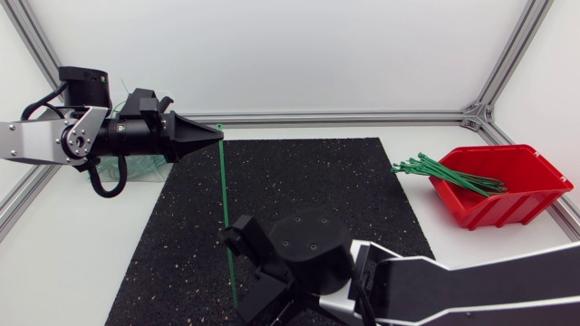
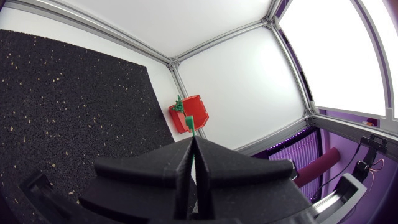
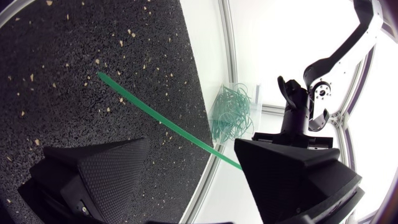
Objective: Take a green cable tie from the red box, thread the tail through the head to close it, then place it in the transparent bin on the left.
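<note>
The left hand [image 1: 215,136] is clamped shut on one end of the green cable tie [image 1: 226,217], holding it out straight over the black mat [image 1: 308,190]. This seems meant to present the free length to the right hand [image 3: 193,154], whose fingers stand wide with the tie between them, untouched. The transparent bin [image 1: 136,168] sits by the counter's [image 1: 54,263] left edge, and the red box [image 1: 521,195] by its right edge.

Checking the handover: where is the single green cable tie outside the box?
In the head view the cable tie runs straight across the black mat, one end pinched in the left gripper, the other between the open fingers of the right gripper.
</note>
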Controlling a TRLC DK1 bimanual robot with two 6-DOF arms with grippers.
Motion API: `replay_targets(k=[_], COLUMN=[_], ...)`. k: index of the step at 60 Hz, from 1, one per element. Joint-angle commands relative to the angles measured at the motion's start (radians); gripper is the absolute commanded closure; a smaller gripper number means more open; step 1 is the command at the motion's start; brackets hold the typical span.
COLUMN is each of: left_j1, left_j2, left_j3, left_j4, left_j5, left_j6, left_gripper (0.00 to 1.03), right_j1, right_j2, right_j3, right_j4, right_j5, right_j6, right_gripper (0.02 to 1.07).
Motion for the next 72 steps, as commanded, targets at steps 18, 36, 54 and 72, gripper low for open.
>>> replay_targets(k=[18, 36, 54, 72], left_j1=[0.008, 0.005, 0.025, 0.019], left_j2=[0.036, 0.046, 0.041, 0.041], left_j3=[0.017, 0.027, 0.027, 0.03], left_j4=[-0.004, -0.012, -0.017, -0.017], left_j5=[0.025, 0.025, 0.031, 0.033], left_j6=[-0.007, -0.007, -0.007, -0.005], left_gripper=[1.0, 1.0, 1.0, 1.0], right_j1=[-0.025, -0.084, -0.086, -0.117], right_j2=[0.103, 0.212, 0.199, 0.198], right_j3=[-0.105, -0.158, -0.135, -0.145], right_j4=[0.237, 0.456, 0.456, 0.466], right_j5=[-0.166, -0.303, -0.349, -0.407], right_j6=[-0.24, -0.346, -0.368, -0.369], right_gripper=[0.07, 0.07, 0.08, 0.28])
